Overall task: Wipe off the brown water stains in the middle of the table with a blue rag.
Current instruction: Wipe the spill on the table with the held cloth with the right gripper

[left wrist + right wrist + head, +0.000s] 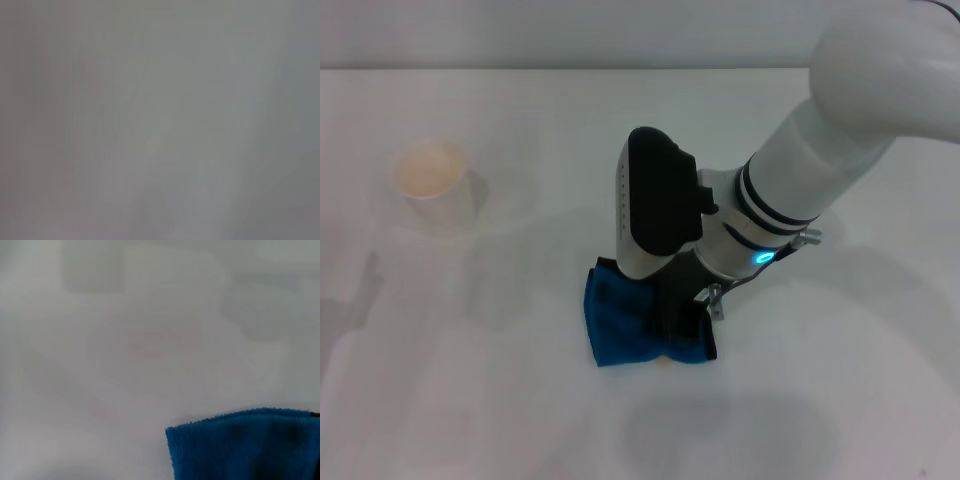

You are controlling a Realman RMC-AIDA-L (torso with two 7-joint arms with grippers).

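Rag [620, 325] under right pincer [682, 335], mid-table [840, 400]; open white all round.

Looks like lab or test bench, not home: bare white table [470, 420] fills whole frame, plain pale wall strip along top edge, lone paper cup [432, 183] at left, white robot arm [840, 120] entering from upper right.

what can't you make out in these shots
- Right gripper: in the head view its fingers are hidden behind the wrist body, over the blue rag.
- Brown water stains: only a tiny tan spot shows at the rag's edge; the rest is covered or gone.
- Left gripper: the left wrist view is a grey blur.
- Rag: cut off by the right wrist view's edge.
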